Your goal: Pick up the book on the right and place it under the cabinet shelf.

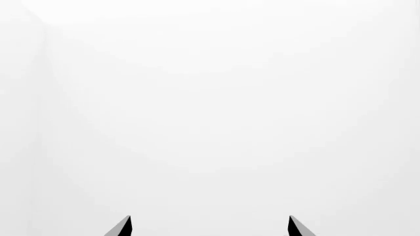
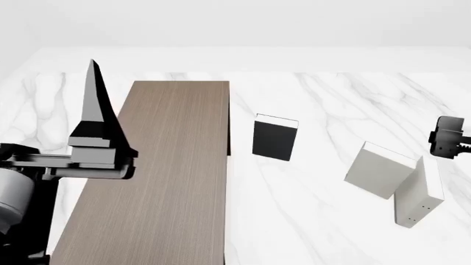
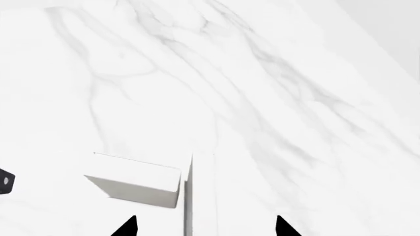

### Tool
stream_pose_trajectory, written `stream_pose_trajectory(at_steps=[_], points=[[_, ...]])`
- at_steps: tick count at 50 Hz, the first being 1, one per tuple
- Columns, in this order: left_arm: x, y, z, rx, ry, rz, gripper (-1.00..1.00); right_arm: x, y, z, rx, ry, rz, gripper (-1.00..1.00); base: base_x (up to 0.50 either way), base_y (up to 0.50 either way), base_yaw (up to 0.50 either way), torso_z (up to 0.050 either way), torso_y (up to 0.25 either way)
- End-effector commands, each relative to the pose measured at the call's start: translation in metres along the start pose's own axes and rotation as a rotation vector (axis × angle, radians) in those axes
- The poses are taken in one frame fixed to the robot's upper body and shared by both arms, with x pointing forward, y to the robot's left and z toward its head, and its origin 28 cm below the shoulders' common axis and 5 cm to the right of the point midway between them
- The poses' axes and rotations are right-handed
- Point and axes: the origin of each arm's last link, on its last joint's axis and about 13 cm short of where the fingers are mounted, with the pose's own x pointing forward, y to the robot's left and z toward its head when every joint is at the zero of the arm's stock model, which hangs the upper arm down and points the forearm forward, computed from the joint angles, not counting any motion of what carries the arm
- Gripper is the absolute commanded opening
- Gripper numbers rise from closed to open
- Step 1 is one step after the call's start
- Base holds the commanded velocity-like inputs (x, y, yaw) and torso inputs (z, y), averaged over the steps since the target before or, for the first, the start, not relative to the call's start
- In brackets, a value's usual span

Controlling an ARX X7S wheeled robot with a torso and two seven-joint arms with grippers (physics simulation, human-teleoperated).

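The book (image 2: 421, 193) is the off-white one furthest right, standing on its edge on the marble top. A greyer pale book (image 2: 379, 170) leans beside it. In the right wrist view the book (image 3: 200, 196) lies in line with the gap between my right gripper's (image 3: 205, 227) spread fingertips, with the greyer book (image 3: 137, 184) to one side. The right gripper (image 2: 446, 138) is open, empty and not touching the book. The dark brown cabinet shelf (image 2: 162, 176) stands at the left. My left gripper (image 1: 210, 227) is open, empty and faces a blank white wall.
A black-covered book (image 2: 274, 138) stands upright between the cabinet and the pale books; its corner shows in the right wrist view (image 3: 5, 181). My left arm (image 2: 92, 149) is raised over the cabinet's left edge. The marble table (image 2: 316, 221) runs to a white wall behind.
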Motion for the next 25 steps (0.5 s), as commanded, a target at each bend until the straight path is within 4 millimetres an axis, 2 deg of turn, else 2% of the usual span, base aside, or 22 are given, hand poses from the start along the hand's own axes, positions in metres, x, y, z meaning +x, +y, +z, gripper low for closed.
stream_pose_trajectory(at_steps=[1,16,25], points=[[0.001,0.0,0.005,-0.02,-0.031,0.005,1.0,0.02,0.004,0.0,-0.015,0.034,-0.016,1.0,0.0,0.0,0.0,0.0,0.0],[0.0,0.0,0.007,-0.003,-0.043,-0.005,1.0,0.043,0.006,-0.004,-0.01,0.067,-0.042,1.0,0.0,0.0,0.0,0.0,0.0],[0.0,0.0,0.006,-0.004,-0.039,-0.008,1.0,0.067,0.006,-0.013,0.001,0.096,-0.035,1.0,0.0,0.0,0.0,0.0,0.0]])
